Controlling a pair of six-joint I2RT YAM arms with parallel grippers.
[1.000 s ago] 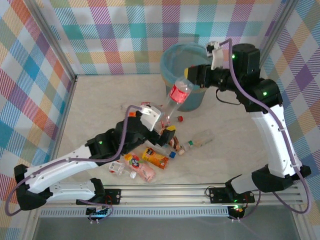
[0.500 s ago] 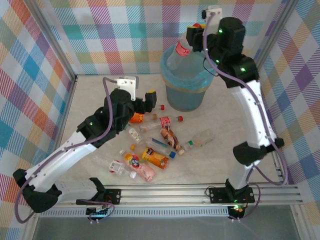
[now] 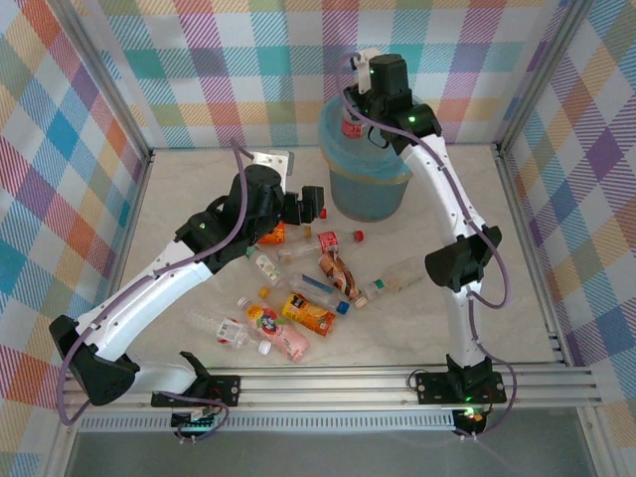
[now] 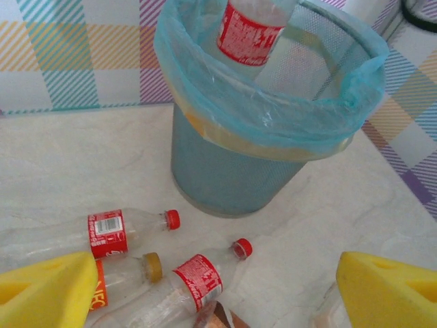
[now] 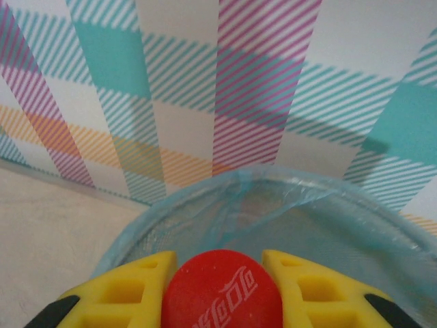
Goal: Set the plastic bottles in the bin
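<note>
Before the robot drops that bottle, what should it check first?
1. Right gripper shut on the held bottle: ok.
2. Held bottle inside the bin rim: ok.
3. Bin upright: ok.
4. Left gripper open and apart from the bin: ok.
5. How full the bin is: cannot tell.
6. Loose bottles all binned: not ok, several lie on the table.

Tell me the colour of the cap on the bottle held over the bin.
Red cap, white lettering; the right wrist view shows it best.
</note>
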